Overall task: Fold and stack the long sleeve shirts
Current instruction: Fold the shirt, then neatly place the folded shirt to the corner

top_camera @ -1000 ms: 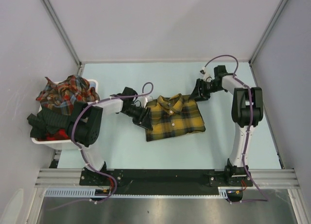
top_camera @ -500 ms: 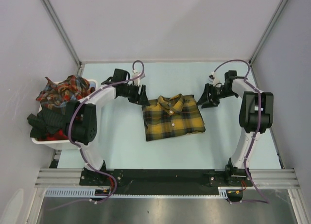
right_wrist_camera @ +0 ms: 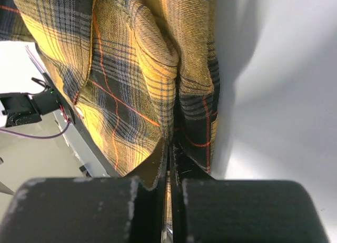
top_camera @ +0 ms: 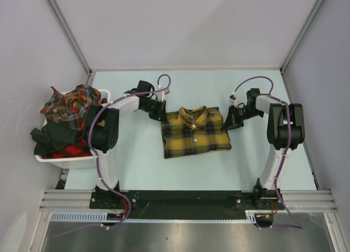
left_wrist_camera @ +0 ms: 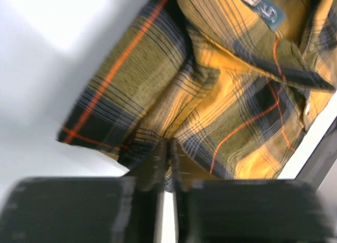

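Note:
A mustard-yellow plaid long sleeve shirt (top_camera: 194, 133) lies folded in the middle of the table, collar toward the far side. My left gripper (top_camera: 159, 112) is at its far left corner. In the left wrist view the left gripper (left_wrist_camera: 169, 149) is shut, pinching a fold of the yellow shirt (left_wrist_camera: 221, 100). My right gripper (top_camera: 229, 123) is at the middle of its right edge. In the right wrist view the right gripper (right_wrist_camera: 171, 148) is shut on the edge of the shirt (right_wrist_camera: 131, 85), with a thin strip of cloth between the pads. Other red-toned plaid long sleeve shirts (top_camera: 74, 103) are heaped in a basket.
A white basket (top_camera: 60, 160) stands at the table's left edge and also holds a dark garment (top_camera: 54, 136). Grey walls close in the table on the left, right and far sides. The arm bases stand on the black rail (top_camera: 180, 200) at the near edge.
Both grippers stood open just off the shirt's far corners half a second ago. They have since moved in onto the far left corner and the middle of the right edge and shut on the cloth.

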Controlling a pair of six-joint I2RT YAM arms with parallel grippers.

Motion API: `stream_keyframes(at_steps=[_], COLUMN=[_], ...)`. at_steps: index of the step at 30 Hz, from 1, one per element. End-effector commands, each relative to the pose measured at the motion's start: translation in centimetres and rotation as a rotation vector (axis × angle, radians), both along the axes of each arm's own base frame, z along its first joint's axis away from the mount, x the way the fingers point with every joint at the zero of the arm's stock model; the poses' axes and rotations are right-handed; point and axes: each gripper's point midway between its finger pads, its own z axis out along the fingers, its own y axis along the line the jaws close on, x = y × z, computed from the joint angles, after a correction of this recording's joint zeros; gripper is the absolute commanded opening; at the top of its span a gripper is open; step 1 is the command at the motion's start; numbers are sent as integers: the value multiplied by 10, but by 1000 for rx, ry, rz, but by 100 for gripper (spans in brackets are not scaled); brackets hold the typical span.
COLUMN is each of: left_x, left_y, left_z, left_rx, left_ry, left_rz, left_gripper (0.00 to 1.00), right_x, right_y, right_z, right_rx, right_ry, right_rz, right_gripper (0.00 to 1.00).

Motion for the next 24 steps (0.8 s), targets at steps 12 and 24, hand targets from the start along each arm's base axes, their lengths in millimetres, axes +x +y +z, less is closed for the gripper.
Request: stream_keyframes(at_steps=[12, 24], left_x=[-22, -47], left_y=[12, 6], left_z=[53, -15], left_rx=[-139, -81], left_ry=[-26, 175], left_rz=[155, 276], left_gripper=[69, 71], right_x=[33, 40], right_y=[-32, -17], right_z=[38, -15], right_rx=[-47, -91], right_ry=[-151, -94], right_rz=[-93, -118], right_gripper=[65, 68])
